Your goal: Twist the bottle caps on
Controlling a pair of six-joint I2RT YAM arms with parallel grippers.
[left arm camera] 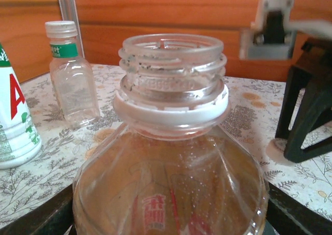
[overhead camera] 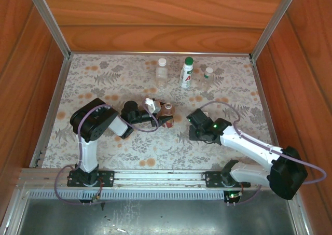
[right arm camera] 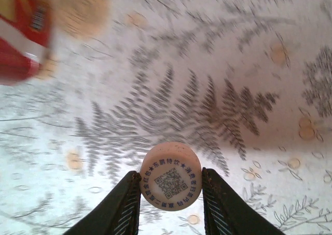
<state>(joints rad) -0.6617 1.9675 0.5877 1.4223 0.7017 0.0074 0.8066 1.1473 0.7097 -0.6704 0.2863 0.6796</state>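
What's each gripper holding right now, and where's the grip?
The right gripper pinches a pale cap by opposite sides of its rim, printed face toward the camera. The left gripper clamps the uncapped amber bottle around its body, below the neck.

Glossy see-through plastic bottle, centre frame; smooth pale plastic cap, lower centre; matt fern-print table cover; glossy wood-grain walls, upper frame.
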